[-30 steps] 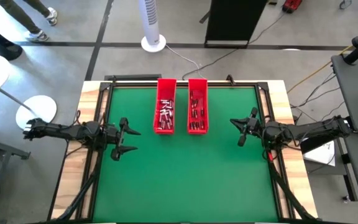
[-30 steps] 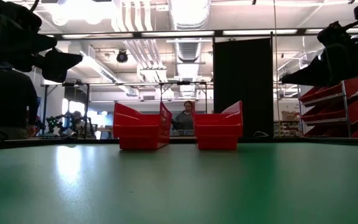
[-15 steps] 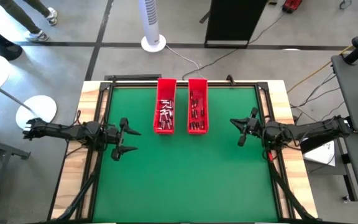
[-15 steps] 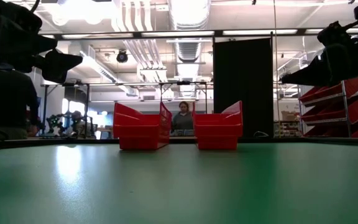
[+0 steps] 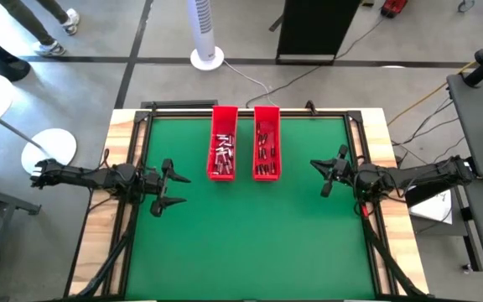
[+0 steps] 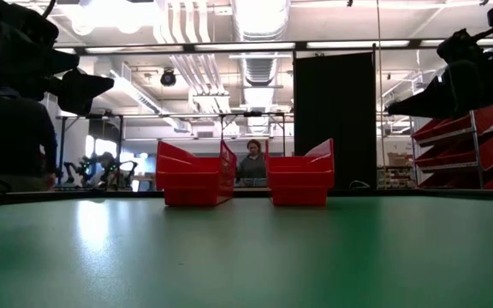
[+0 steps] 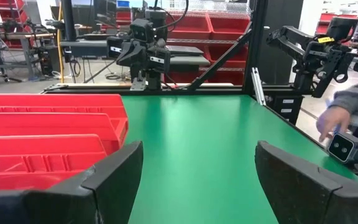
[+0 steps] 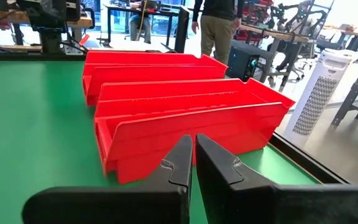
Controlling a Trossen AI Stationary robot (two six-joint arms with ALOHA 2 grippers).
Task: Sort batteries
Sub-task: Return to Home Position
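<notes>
Both arms are pulled back to the table's side edges, apart from the work. The left gripper (image 7: pixel 194 167) is at the left edge with its fingers spread wide and nothing between them. The right gripper (image 8: pixel 192 152) is at the right edge, fingers nearly together with only a thin slit, also empty. The small silvery-grey cylinder batteries (image 5: pixel 222 155) lie piled in the left long narrow red plastic tray (image 5: pixel 214 126). The darker, reddish batteries (image 5: pixel 264 153) lie in the right long narrow red plastic tray (image 5: pixel 276 126). The trays are side by side at the far middle of the flat green table mat (image 5: pixel 250 239). No loose batteries are visible on the mat, so the sort looks done and the arms look parked. Handling guess: the batteries are light, rigid metal and smooth, so likely slippery and prone to rolling, but not fragile. The best hold is across the barrel's middle with a narrow pinch, since gripping the ends would let one pivot. Picking one from the pile inside the narrow tray would be tight for the fingers.
</notes>
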